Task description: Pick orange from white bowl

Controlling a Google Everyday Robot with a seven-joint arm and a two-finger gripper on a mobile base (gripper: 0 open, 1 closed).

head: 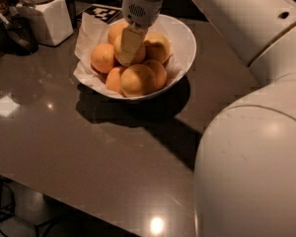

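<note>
The white bowl (185, 42) stands on the dark table, lined with crumpled white paper and holding several oranges. My gripper (129, 47) reaches down from above into the middle of the pile. It rests against a yellow-orange orange (139, 54) at the pile's centre, which it partly hides. A large yellow-orange fruit (136, 80) lies at the front of the bowl, with deeper-orange ones at the left (102, 58) and the right (158, 47).
A white square-based jar (45, 15) stands at the back left next to a dark object (17, 32). A black-and-white marker card (104, 13) lies behind the bowl. My white arm (251, 132) fills the right side. The table's front edge (89, 209) runs across the lower left.
</note>
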